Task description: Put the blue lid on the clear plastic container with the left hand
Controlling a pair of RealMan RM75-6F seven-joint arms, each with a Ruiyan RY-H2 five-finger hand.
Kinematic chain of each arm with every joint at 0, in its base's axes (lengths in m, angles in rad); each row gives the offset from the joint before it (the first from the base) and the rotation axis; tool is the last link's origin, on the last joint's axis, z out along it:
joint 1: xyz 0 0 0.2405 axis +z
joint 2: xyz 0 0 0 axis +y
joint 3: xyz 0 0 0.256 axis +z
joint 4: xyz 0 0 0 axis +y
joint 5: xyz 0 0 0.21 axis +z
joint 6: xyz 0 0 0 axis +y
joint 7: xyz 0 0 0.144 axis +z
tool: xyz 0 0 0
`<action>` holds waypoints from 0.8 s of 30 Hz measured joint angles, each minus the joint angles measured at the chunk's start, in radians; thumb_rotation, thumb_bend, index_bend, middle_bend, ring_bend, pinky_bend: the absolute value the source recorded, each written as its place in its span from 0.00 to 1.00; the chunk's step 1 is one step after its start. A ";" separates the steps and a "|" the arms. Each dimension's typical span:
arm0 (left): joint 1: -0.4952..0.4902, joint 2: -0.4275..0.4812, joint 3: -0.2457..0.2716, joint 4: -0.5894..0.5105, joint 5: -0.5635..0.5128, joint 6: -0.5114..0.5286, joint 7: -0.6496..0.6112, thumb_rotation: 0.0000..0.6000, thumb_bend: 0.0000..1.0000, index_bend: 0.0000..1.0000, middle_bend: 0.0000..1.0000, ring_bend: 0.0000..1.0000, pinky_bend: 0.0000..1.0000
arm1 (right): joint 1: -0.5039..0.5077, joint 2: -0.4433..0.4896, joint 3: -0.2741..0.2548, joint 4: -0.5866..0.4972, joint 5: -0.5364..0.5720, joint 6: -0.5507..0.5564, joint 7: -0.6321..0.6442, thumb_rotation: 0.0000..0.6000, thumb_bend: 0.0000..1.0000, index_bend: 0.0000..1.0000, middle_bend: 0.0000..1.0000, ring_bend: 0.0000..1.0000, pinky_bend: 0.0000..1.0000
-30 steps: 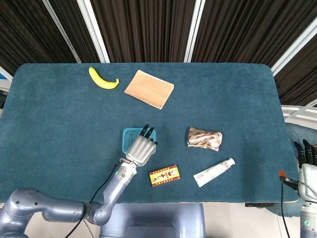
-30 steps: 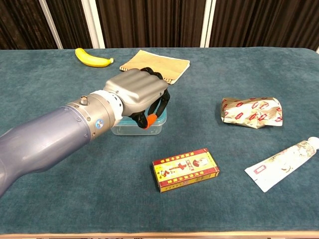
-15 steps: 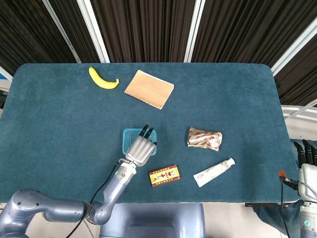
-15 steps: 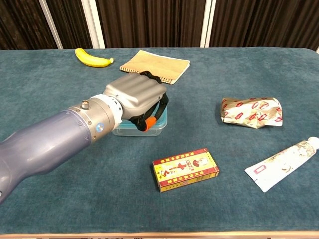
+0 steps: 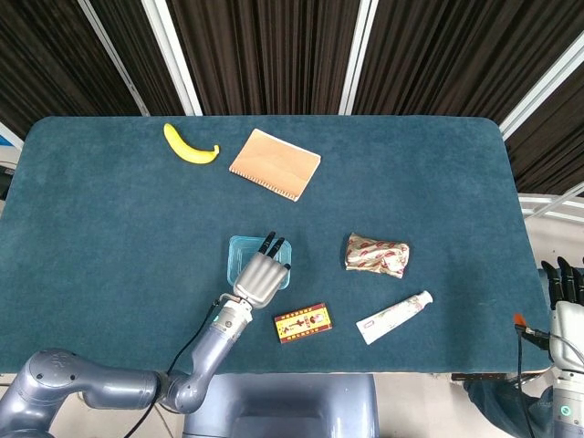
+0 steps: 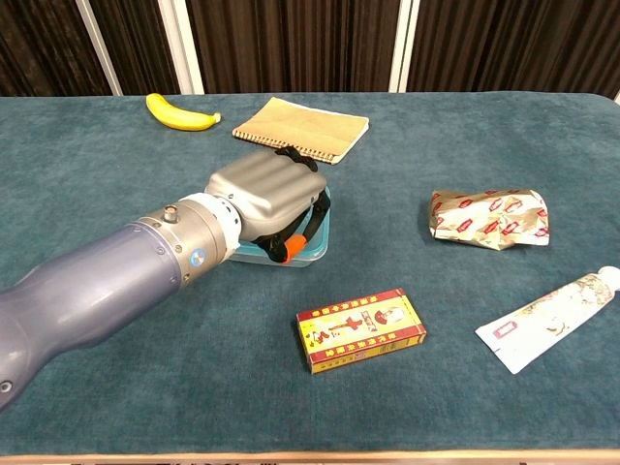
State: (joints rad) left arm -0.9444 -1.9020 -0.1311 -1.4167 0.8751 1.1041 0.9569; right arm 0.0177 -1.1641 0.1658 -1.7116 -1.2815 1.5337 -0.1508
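Meanwhile, on the teal cloth table (image 5: 109, 237) before dark slatted walls, the left hand (image 6: 266, 199) curls over the blue lid (image 5: 239, 248).

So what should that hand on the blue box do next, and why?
Probably press down a little more, then lift off. The left hand curls over the blue lid, which seems to sit on the clear plastic container, though the hand hides most of it, so I cannot tell if it has sealed.

Teal table (image 5: 109, 228) — banana (image 5: 189, 145), notebook (image 5: 275, 162), container (image 5: 235, 257), box (image 5: 302, 322), tube (image 5: 393, 316)
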 measured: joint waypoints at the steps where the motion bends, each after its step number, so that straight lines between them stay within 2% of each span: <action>1: 0.001 -0.001 0.001 0.003 0.001 -0.001 -0.001 1.00 0.49 0.63 0.53 0.07 0.01 | 0.000 0.000 0.000 0.000 0.000 0.000 0.000 1.00 0.30 0.12 0.03 0.03 0.00; 16: 0.018 -0.001 -0.001 0.022 0.013 -0.012 -0.029 1.00 0.49 0.61 0.52 0.07 0.01 | 0.000 0.000 0.000 0.001 -0.003 0.003 0.000 1.00 0.30 0.12 0.03 0.04 0.00; 19: 0.022 0.017 -0.021 -0.009 0.028 0.005 -0.048 1.00 0.48 0.54 0.47 0.07 0.01 | 0.000 -0.001 0.000 0.002 -0.004 0.004 -0.001 1.00 0.30 0.12 0.03 0.03 0.00; 21: 0.026 0.035 -0.035 -0.038 0.042 0.021 -0.061 1.00 0.44 0.45 0.41 0.06 0.01 | -0.001 -0.001 0.000 0.003 -0.006 0.007 -0.001 1.00 0.30 0.12 0.03 0.03 0.00; 23: 0.033 0.065 -0.051 -0.083 0.061 0.047 -0.076 1.00 0.38 0.29 0.31 0.03 0.01 | -0.001 -0.002 0.000 0.004 -0.008 0.009 -0.002 1.00 0.30 0.12 0.03 0.04 0.00; 24: 0.038 0.081 -0.057 -0.105 0.069 0.060 -0.083 1.00 0.37 0.25 0.28 0.01 0.01 | -0.001 -0.002 0.000 0.005 -0.009 0.011 -0.003 1.00 0.30 0.12 0.03 0.03 0.00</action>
State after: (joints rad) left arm -0.9059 -1.8205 -0.1885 -1.5220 0.9441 1.1642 0.8741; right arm 0.0166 -1.1662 0.1659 -1.7067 -1.2909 1.5445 -0.1535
